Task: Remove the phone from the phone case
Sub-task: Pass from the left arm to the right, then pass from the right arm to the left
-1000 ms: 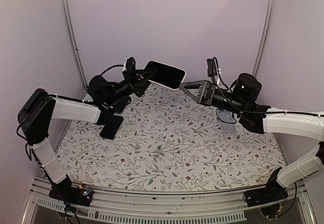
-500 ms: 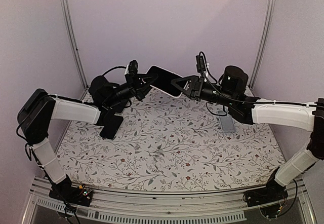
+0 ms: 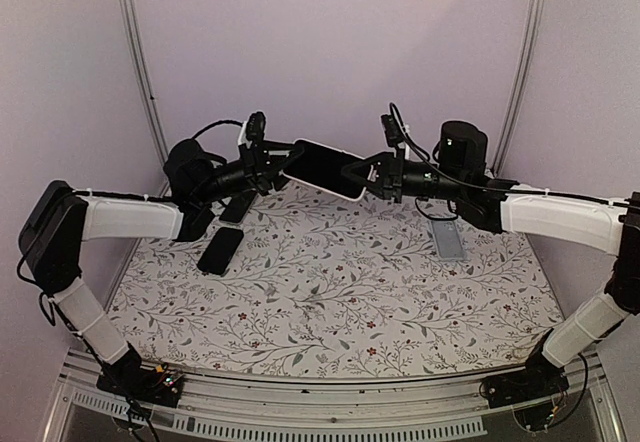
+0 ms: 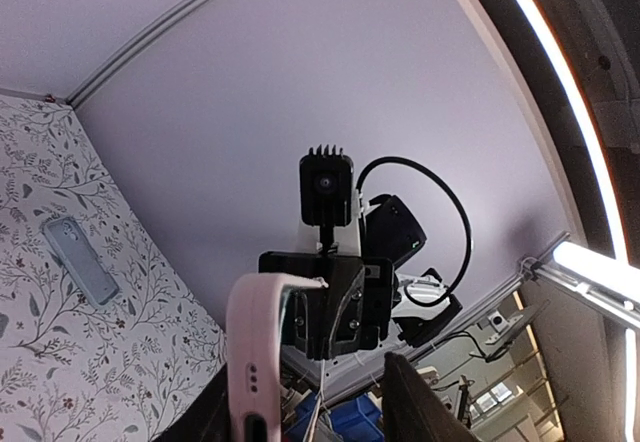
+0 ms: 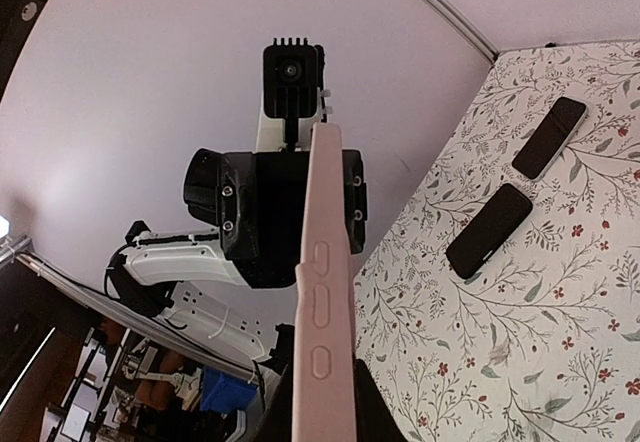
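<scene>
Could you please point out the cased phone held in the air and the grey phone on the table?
cased phone (image 3: pixel 322 169), top external view, middle of its dark screen.
grey phone (image 3: pixel 449 242), top external view, its middle.

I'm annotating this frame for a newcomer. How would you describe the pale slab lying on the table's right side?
Look at the floral tablecloth, then at its right side, near the right arm. A phone-shaped slab lies flat there, alone. It is pale grey, whereas the two slabs on the left side are black and the pink-cased phone hangs in mid-air.
</scene>
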You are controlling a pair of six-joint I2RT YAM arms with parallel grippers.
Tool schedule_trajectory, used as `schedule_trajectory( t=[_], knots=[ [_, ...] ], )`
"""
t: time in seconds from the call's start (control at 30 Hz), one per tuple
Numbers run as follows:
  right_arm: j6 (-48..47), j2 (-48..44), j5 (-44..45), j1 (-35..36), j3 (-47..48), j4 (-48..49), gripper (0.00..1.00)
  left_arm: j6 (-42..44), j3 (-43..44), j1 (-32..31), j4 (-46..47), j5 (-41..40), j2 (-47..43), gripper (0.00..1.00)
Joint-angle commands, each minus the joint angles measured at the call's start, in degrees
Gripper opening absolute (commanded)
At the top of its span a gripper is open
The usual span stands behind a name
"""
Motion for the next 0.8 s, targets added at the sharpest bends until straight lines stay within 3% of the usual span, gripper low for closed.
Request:
schedule_trajectory(
  t=[0.0,0.3,0.47,0.67,0.77],
  knots=[
    [-2.2,-0.7,-7.0,-2.1,2.4,-3.6,0.0,4.6,1.8,3.0,-3.4,6.3,-2.4,0.45],
    [-4.8,-0.7,-12.7,-4.1,5.3,-8.8,0.0,7.1,4.5,3.6,-9.2,10.8,-2.0,0.35],
    [-5.7,0.6,-13.7,-4.2,6.4,-10.1,0.0,4.3,5.4,2.7,-6.7,12.0,-0.1,0.3],
    [-6.1,1.6,-12.6,-4.1,6.5,-10.3,0.01,0.9,6.4,1.2,-3.8,12.3,2.1,0.2],
    [-6.1,1.5,-11.4,-4.1,6.5,-10.1,0.05,-0.2,6.6,0.8,-3.3,12.0,2.4,0.1]
  ],
)
